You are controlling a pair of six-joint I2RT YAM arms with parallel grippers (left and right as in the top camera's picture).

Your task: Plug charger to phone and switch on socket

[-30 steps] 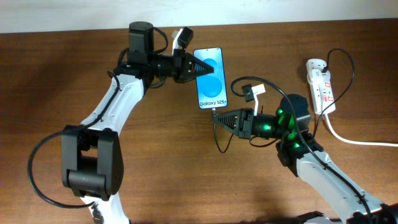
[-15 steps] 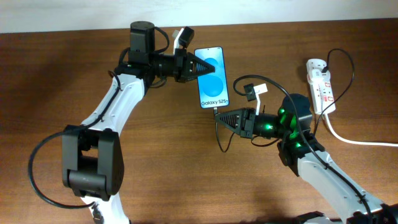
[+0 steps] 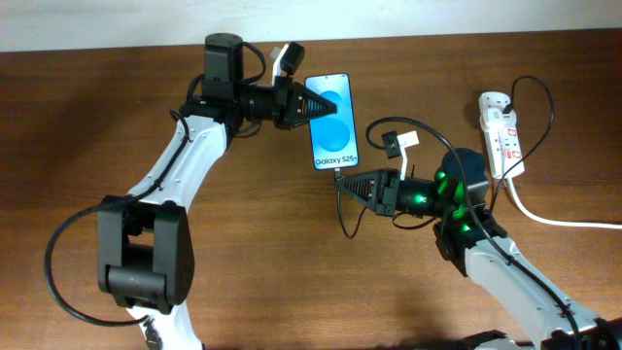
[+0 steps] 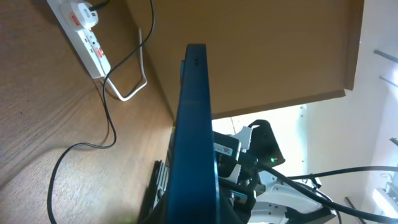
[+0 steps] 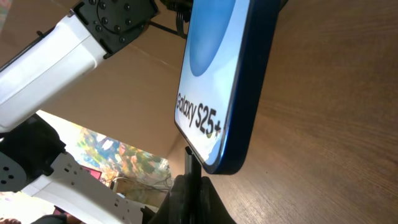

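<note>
The phone (image 3: 330, 122) with its blue screen and "Galaxy S25+" text is held up above the wooden table. My left gripper (image 3: 313, 105) is shut on its top end; the left wrist view shows the phone (image 4: 196, 124) edge-on between the fingers. My right gripper (image 3: 342, 182) is shut on the charger plug (image 5: 190, 163), whose tip touches the phone's bottom edge (image 5: 214, 155). The thin black cable (image 3: 342, 219) loops below the plug. The white socket (image 3: 501, 131) lies at the far right, apart from both grippers.
A thick white power cord (image 3: 554, 216) runs from the socket toward the right edge. A black cable (image 3: 544, 97) loops over the socket. In the left wrist view the socket (image 4: 81, 34) and cords (image 4: 118, 93) lie at the upper left.
The left gripper and the phone have shifted very slightly to the right. The right gripper with the plug has stayed at the phone's bottom edge.
</note>
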